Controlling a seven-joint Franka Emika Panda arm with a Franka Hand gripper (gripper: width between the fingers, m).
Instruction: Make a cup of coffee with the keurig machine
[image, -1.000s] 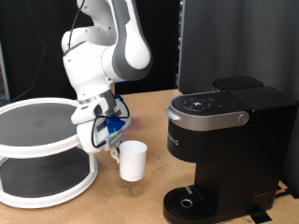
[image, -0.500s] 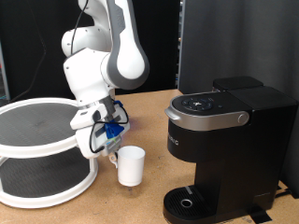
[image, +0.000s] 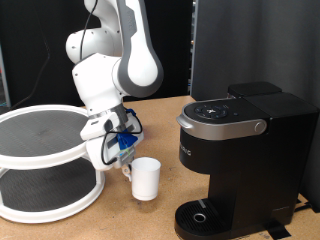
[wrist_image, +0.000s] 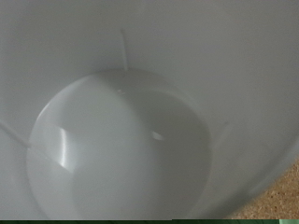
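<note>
The white cup (image: 146, 178) stands upright just above or on the wooden table, left of the keurig machine (image: 240, 150) in the exterior view. My gripper (image: 127, 160) is at the cup's left side by the rim and handle and appears shut on it; the fingertips themselves are hard to make out. The wrist view is filled by the cup's empty white inside (wrist_image: 121, 140), and no fingers show there. The keurig's lid is closed, and its round drip base (image: 200, 215) at the exterior view's bottom has nothing on it.
A white two-tier round rack (image: 40, 150) stands at the exterior view's left, close behind the arm. A strip of wooden table (wrist_image: 276, 201) shows beside the cup in the wrist view. A black panel stands behind the keurig.
The gripper and the cup moved down, with only a slight shift sideways. The cup moved together with the gripper. The keurig has not changed.
</note>
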